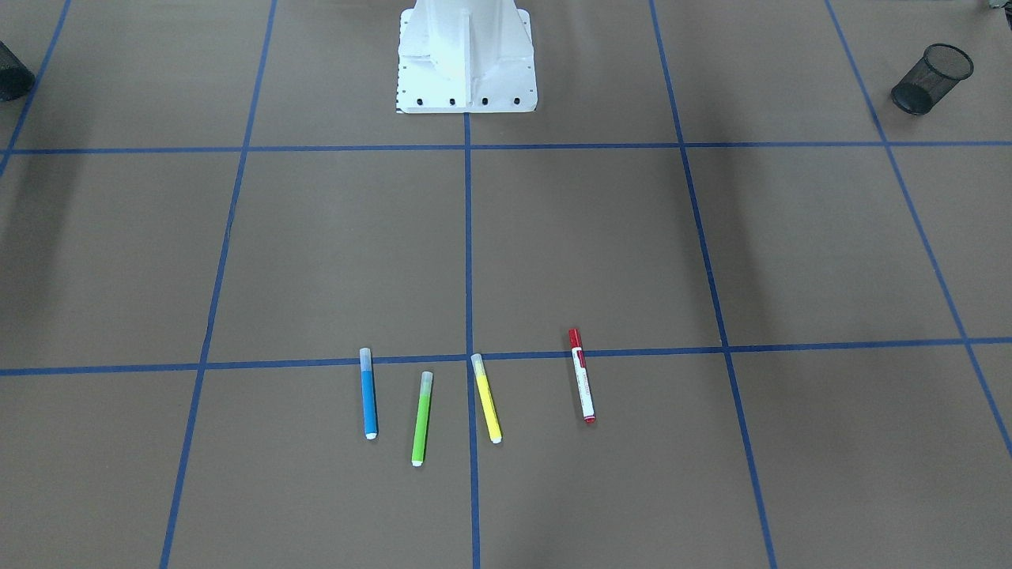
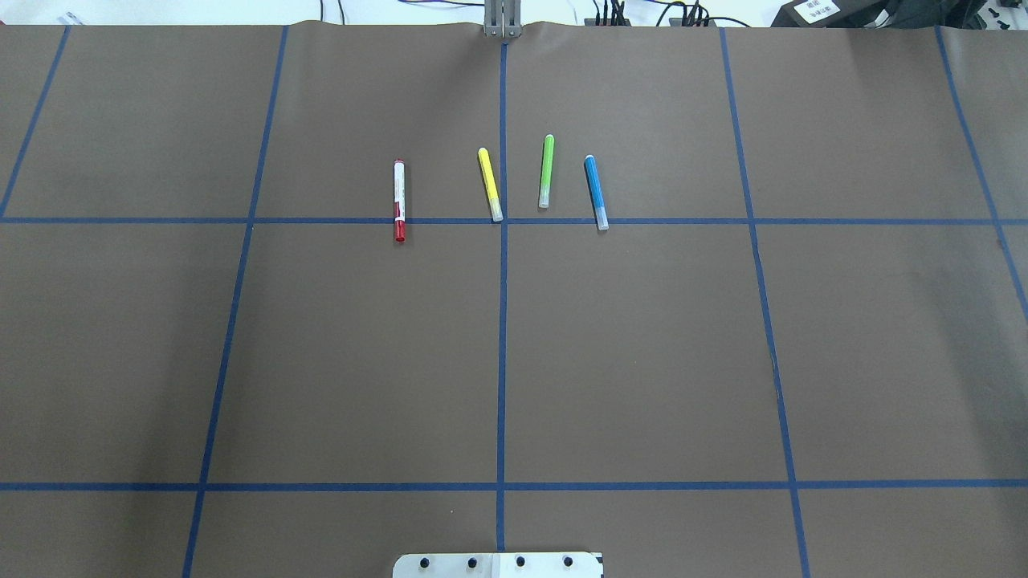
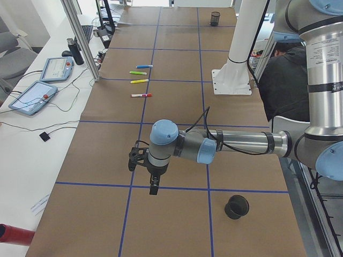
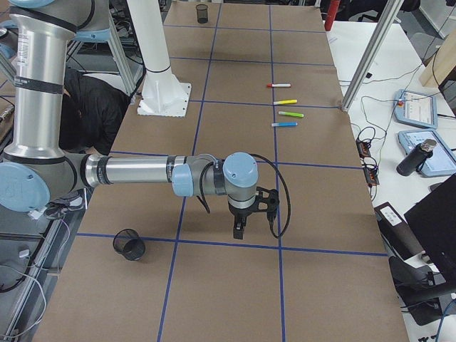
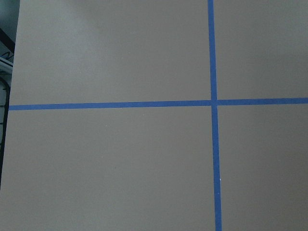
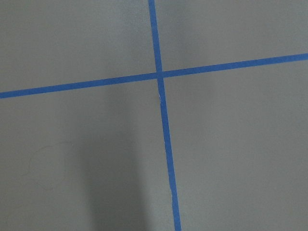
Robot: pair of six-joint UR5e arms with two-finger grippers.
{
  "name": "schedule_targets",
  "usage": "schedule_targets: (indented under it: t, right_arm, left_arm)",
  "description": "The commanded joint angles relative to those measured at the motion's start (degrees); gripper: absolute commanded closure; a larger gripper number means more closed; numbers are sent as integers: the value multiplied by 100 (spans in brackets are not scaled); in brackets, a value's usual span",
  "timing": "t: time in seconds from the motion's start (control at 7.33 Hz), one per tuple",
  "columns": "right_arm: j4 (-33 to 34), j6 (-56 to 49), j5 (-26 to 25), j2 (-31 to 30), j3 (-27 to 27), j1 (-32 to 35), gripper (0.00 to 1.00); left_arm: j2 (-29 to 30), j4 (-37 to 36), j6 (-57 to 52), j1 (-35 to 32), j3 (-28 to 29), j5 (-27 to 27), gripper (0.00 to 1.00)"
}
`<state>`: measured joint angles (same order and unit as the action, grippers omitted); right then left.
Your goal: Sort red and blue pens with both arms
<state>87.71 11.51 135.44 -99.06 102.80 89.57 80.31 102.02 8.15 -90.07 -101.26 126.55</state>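
The red pen point(image 1: 582, 376), white-barrelled with a red cap, lies flat on the brown table toward the robot's left point(image 2: 399, 201). The blue pen point(image 1: 368, 393) with a clear cap lies toward the robot's right point(image 2: 595, 193). Neither arm reaches into the overhead or front views. My left gripper point(image 3: 154, 187) hangs pointing down over the table's near left end, far from the pens. My right gripper point(image 4: 239, 231) hangs the same way over the opposite end. I cannot tell from these side views whether either gripper is open or shut.
A green marker point(image 1: 422, 417) and a yellow marker point(image 1: 486, 397) lie between the two pens. Black mesh cups stand near each table end point(image 3: 237, 206) point(image 4: 129, 244). The white robot base point(image 1: 466, 59) is at mid-table. A person in a dark jacket point(image 3: 281, 80) sits behind the robot.
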Motion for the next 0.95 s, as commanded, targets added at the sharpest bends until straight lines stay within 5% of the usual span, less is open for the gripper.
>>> schedule_targets:
  t: [0.0,0.27,0.82]
  right_arm:
    - [-26,0,-17,202,-6,-53,0]
    - [0,-9,-61,431,-23,-333,0]
    - [-191,847,17,1011,-285,-906,0]
  left_arm:
    - [368,-24,28,347,18,237,0]
    - [1008,-94,63,1092,53,492,0]
    - [3513,-173,1606,2719,1220,327,0]
